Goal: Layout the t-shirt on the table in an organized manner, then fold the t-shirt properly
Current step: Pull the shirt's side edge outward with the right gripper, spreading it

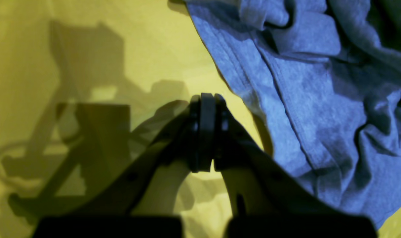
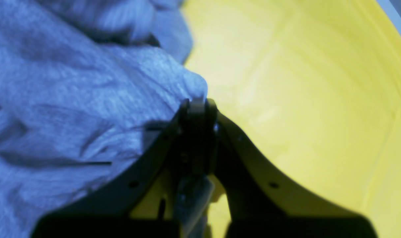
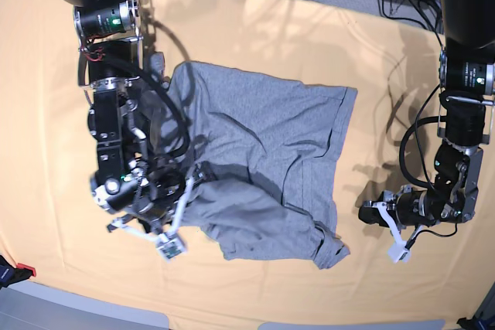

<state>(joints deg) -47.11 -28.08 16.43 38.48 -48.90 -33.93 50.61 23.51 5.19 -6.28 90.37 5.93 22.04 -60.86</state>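
Right fingers pinch the t-shirt edge; left fingers, clenched with nothing between, sit just beside it

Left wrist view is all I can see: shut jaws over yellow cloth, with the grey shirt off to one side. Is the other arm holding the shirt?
Observer: Yes. The right gripper is shut on a bunched edge of the t-shirt.
Operator: Is the shirt laid flat?
Observer: No. In the base view its lower half is crumpled and folded over itself. Only the upper half lies fairly smooth.
Operator: Where does my gripper sit overall?
Observer: The left gripper is over bare table, apart from the shirt and on the opposite side from the right gripper.
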